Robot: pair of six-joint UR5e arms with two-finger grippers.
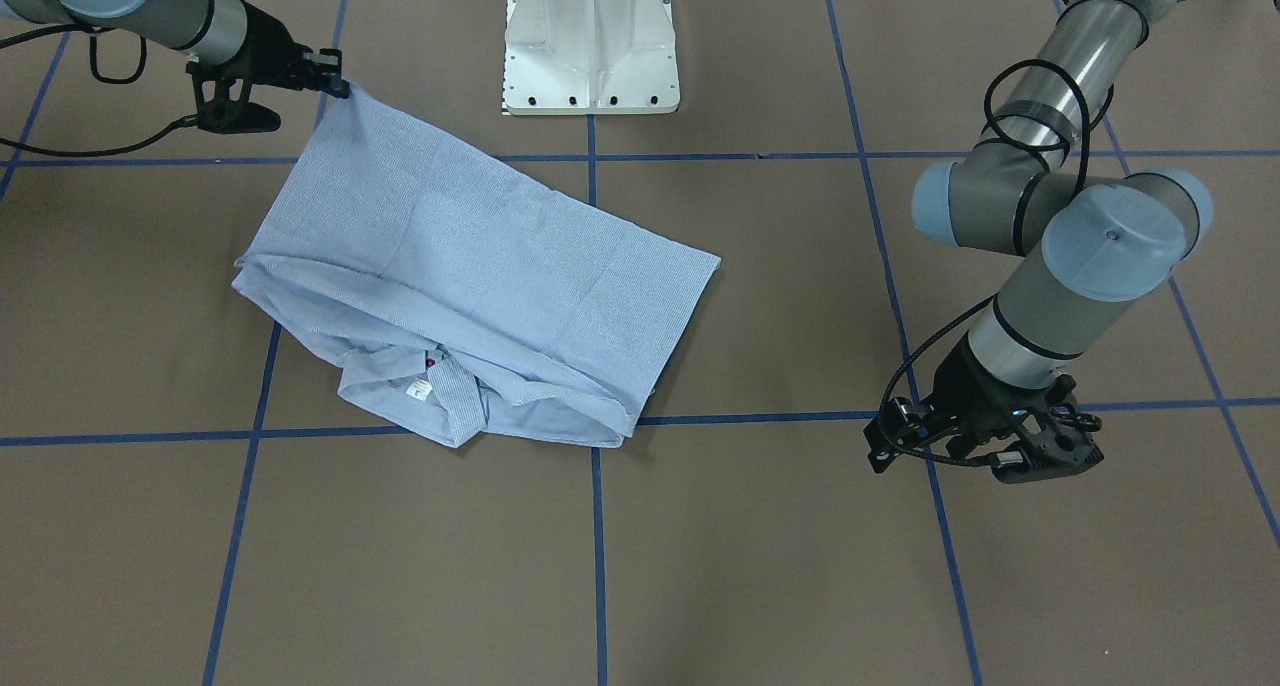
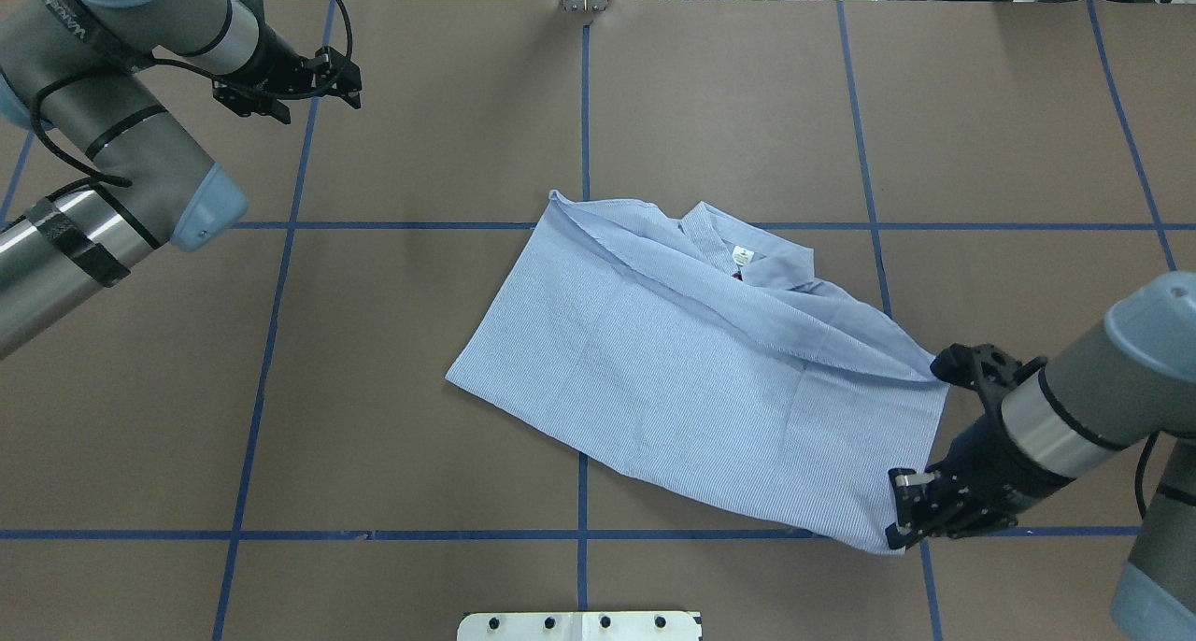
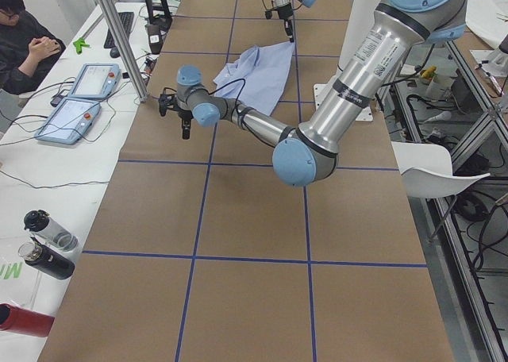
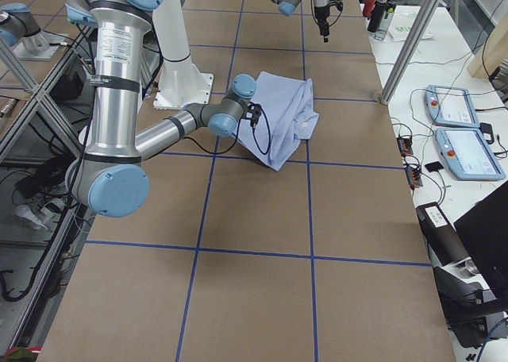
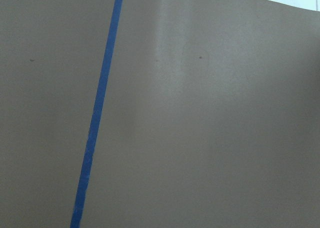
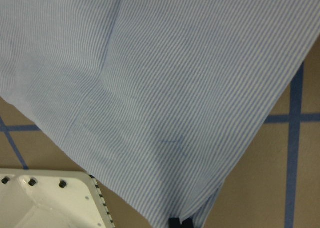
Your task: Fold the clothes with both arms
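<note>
One shirt, two arms

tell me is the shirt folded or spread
Folded: the shirt lies doubled over, collar at one edge, right gripper pinching a corner.

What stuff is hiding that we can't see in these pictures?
Shirt sleeves: every view, hidden by the folded body.
Right gripper: right wrist view, cloth covers nearly all.
Left gripper: absent from left wrist view; only table shows.
Collar label writing: too small, overhead view.

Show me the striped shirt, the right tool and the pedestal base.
Light blue striped shirt [image 2: 673, 389]: overhead view, flat middle panel.
Black right tool [image 1: 337, 83]: front-facing view, between fingertips.
White metal pedestal base [image 1: 545, 71]: front-facing view, foot plate.
</note>
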